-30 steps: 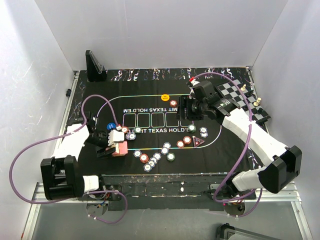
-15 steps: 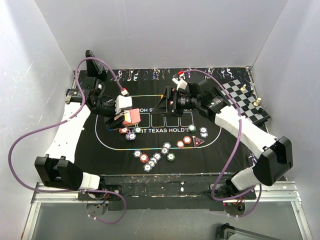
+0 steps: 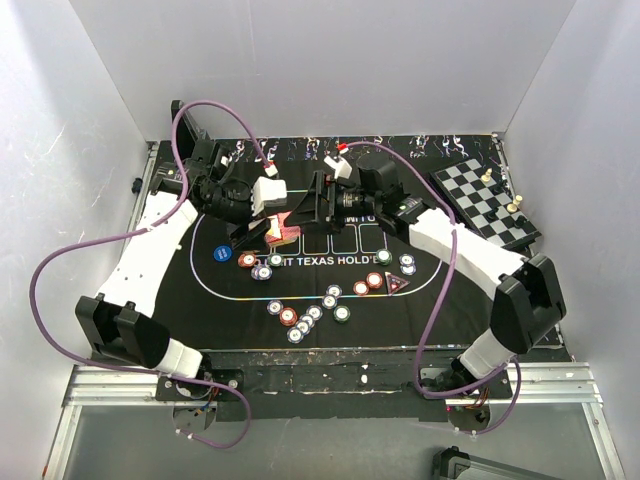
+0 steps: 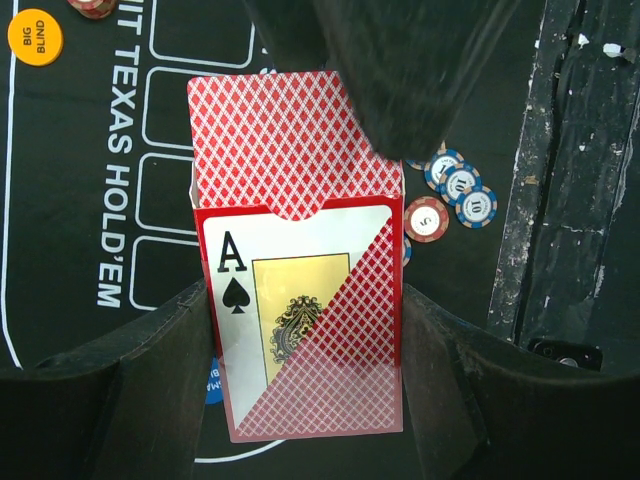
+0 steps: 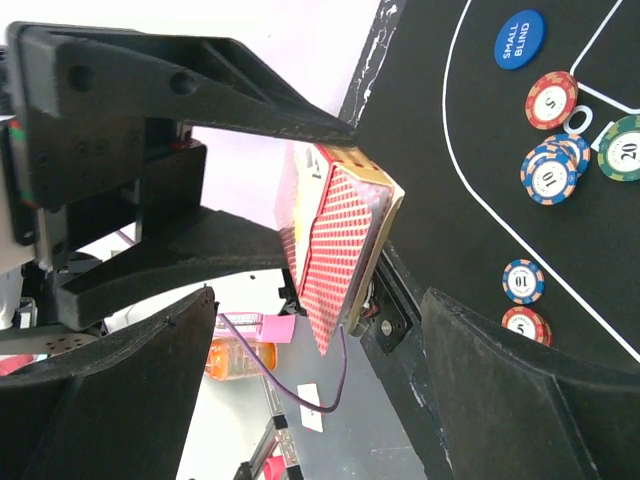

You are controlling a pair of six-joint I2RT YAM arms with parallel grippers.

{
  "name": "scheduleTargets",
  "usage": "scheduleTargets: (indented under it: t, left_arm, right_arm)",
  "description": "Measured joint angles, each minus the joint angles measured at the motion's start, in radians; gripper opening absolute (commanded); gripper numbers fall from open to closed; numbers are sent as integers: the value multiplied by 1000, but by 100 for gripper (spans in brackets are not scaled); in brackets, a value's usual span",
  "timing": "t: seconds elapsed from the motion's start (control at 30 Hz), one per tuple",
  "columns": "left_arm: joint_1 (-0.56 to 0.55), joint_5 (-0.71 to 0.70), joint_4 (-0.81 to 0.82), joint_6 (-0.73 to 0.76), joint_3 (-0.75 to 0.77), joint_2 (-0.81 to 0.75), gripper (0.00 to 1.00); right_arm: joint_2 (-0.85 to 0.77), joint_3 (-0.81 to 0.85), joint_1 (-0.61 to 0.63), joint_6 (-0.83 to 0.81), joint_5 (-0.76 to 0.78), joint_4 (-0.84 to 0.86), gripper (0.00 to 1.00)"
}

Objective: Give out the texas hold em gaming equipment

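Swung both arms in over the middle of the mat [image 3: 440, 290] since a second ago, had the card box [image 4: 300, 300] clamped in the left gripper [image 4: 303, 330] well above it, held the right gripper [image 5: 320, 300] spread wide and empty facing the box, looked like the deck-pulling step, needed a careful pinch at its top end next.

Above the far half of the black mat [image 3: 450, 290], the left gripper [image 3: 268, 228] held a red pack of playing cards [image 3: 285, 228], the right gripper [image 3: 305, 208] just beside it, with poker chips [image 3: 288, 317] scattered nearer the arm bases and a chessboard [image 3: 480, 195] at the right edge.
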Motion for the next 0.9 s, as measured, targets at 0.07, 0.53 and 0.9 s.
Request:
scheduleTargets:
  t: [0.07,0.53,0.9]
  left_arm:
    - [-6,-11,0,-10,3,0,0]
    - [-37,-28,-4,-49,39,32,0]
    - [-45,-57,6,-70,39,31,14]
  right_arm:
    - [24,0,6,12,-3,18,91]
    - [117,-11,23,142,-29,187,45]
    - [150,-76,16,299,-62,356,21]
